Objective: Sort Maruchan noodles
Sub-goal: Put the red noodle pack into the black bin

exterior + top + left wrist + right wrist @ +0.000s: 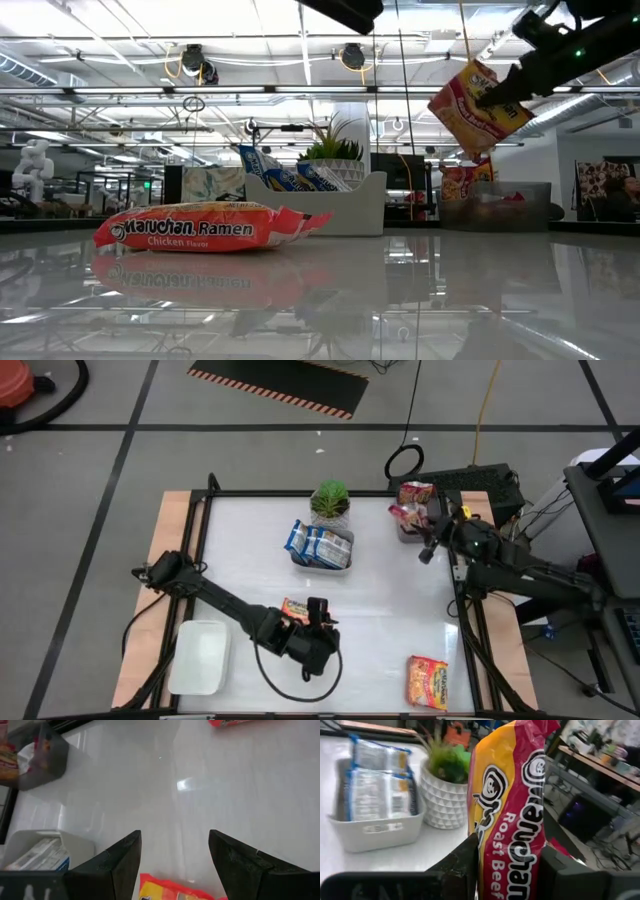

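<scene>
Right gripper [428,550]: it is at about two o'clock on the table in the high view. Its two dark fingers are closed on a pink-red and yellow plastic Roast Beef noodle packet [512,810].

Held packet: it hangs up in the air, not touching the table. Its long side points up and down, a bit tilted.

Where it should go: my guess is the dark grey tray [408,530], which has other pink-red packets [415,492] in it. That tray is just beside the right gripper, on its eleven o'clock side. So the move I expect is short: go over the tray and let go.

Left gripper [318,628]: it is at about six o'clock on the table. Its fingers are open and hold nothing.

Orange-red flat Chicken noodle packet [295,610]: it lies flat on the table, just beside the left gripper at its ten o'clock. Its long side runs from left to right. The left arm is much nearer to it than the right arm.

Other packet: one more orange-red packet [428,680] lies flat at about five o'clock.

White tray [322,556]: it sits near the middle with blue-white packets [315,542] in it, next to a small green plant in a white pot [330,505].
</scene>
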### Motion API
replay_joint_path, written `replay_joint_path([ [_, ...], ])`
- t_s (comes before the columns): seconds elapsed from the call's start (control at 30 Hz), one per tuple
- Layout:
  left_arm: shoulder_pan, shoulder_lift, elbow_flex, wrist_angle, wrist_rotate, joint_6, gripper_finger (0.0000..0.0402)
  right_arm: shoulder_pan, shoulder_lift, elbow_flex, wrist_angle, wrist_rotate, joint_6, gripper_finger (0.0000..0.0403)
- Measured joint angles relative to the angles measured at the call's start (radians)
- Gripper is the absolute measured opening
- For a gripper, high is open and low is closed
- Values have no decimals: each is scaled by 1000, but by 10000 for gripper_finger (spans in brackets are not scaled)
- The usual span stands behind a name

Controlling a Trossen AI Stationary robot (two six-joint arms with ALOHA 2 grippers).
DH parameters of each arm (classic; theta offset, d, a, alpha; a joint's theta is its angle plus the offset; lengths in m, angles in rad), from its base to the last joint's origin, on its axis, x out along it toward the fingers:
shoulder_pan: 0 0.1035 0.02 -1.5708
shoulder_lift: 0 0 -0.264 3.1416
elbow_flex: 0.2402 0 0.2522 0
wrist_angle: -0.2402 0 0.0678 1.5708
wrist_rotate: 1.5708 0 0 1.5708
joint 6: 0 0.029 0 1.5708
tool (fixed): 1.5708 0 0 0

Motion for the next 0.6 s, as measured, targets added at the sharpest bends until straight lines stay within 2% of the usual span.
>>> replay_joint_path([
  [0.17,5,0,0,23,10,24,237,-94,15,0,41,-72,0,109],
  [0.33,4,0,0,25,12,30,237,-181,41,-15,42,-71,7,109],
  [0.47,4,0,0,25,31,34,237,-249,72,-80,81,-66,0,109],
  [0.6,2,0,0,24,37,34,237,-307,95,-167,200,-198,-47,109],
])
